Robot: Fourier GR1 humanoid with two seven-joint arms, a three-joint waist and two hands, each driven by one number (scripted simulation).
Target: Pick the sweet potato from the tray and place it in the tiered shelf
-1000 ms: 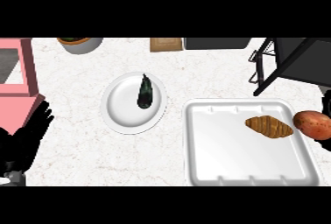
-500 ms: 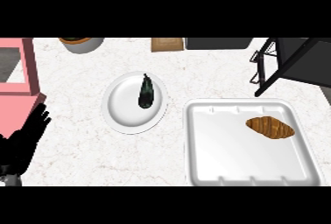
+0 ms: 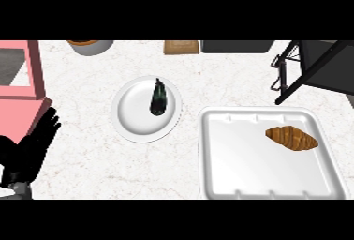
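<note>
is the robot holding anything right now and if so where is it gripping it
Nothing is visibly held. The left hand rests open at the view's left edge, fingers up, apart from the plate. The right hand is out of view, so whether it holds anything cannot be told.

The left hand (image 3: 34, 147) rests open at the view's lower left edge, fingers straight and pointing up; no right hand shows.

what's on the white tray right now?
Only a brown croissant-like pastry, lying near the right rim of the white rectangular tray. No sweet potato shows on it. Nothing covers the tray; its lower edge is cut off by the view.
</note>
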